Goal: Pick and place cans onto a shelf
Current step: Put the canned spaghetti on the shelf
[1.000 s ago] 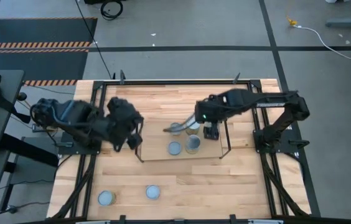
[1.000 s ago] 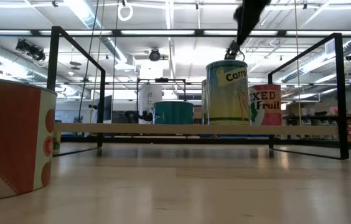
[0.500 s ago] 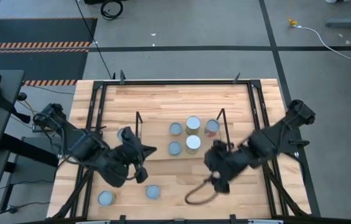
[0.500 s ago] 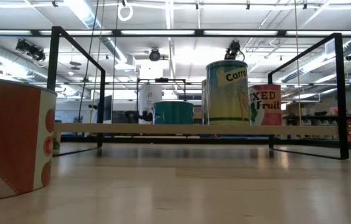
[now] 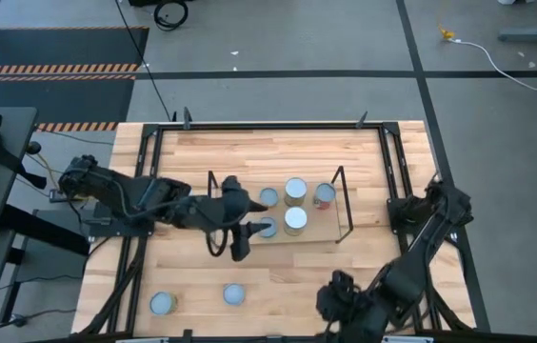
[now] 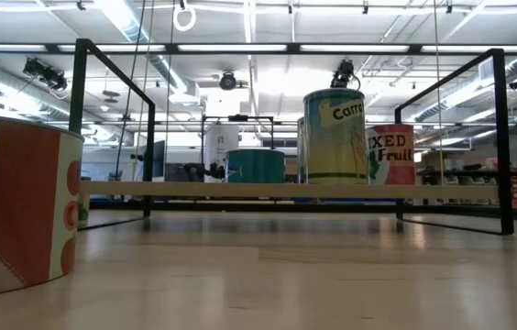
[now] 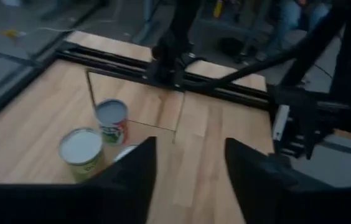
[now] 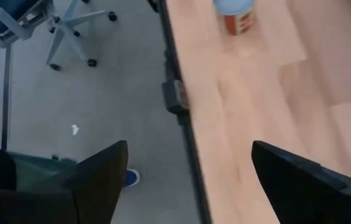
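The shelf [image 5: 345, 205], a wire-framed rack on a light wood base [image 6: 286, 190], carries several cans [image 5: 294, 219] in its middle and right part. The low view shows a tall yellow-green can [image 6: 335, 136] and a red-lettered can [image 6: 391, 154] standing upright on the base. Two more cans [image 5: 162, 303] [image 5: 234, 294] stand on the table near its front left. My left gripper [image 5: 248, 233] [image 7: 191, 174] hovers open over the shelf's left part, nothing between its fingers. My right gripper [image 5: 343, 300] [image 8: 188, 180] hangs open over the table's near edge, holding nothing.
A black metal frame [image 5: 268, 125] runs round the tabletop. The shelf's thin wire ends [image 6: 80, 128] stand upright at either side. A red-striped can [image 6: 16, 215] looms close in the low view. Beyond the near table edge [image 8: 182, 106] lie the floor and a chair [image 8: 70, 25].
My right arm has swung away from the shelf's right part to the table's near edge, uncovering a red-labelled can that stands there. My left gripper has moved from the table's left side toward the right, coming over the shelf's left part.
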Tool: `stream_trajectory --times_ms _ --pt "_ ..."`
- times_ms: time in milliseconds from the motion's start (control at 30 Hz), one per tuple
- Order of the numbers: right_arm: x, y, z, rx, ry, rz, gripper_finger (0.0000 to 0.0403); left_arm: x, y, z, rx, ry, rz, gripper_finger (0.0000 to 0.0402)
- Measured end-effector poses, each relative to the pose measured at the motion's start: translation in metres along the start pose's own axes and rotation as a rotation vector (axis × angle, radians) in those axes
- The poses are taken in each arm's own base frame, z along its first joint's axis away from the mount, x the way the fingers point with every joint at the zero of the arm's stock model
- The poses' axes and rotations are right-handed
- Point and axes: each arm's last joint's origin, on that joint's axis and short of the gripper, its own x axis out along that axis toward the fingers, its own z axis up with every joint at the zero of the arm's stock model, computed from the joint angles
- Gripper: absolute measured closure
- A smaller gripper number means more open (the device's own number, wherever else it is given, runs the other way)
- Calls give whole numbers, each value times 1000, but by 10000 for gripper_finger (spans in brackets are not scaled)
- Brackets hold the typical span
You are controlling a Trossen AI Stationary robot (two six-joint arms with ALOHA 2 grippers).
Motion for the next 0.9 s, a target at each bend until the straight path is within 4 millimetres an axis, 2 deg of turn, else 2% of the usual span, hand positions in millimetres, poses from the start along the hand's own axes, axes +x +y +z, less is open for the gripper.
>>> stream_trajectory --times_ms 100,233,400,633,733,900 --pt "12 14 -1 6 10 6 54 -3 -5 -5 -4 73 -99 166" --pt "27 29 -8 49 24 2 54 -17 -21 -28 -34 262 -177 157" --pt "48 43 -25 120 37 2 54 -46 -40 -64 -73 508 -146 184" --pt "83 45 -44 235 109 -57 54 -91 -52 -103 -126 819 -34 221" --pt "87 45 -45 253 122 -59 54 -105 -56 -113 -130 892 -12 235" --pt "88 43 -41 251 66 -76 54 -125 -67 -124 -80 910 -54 258"
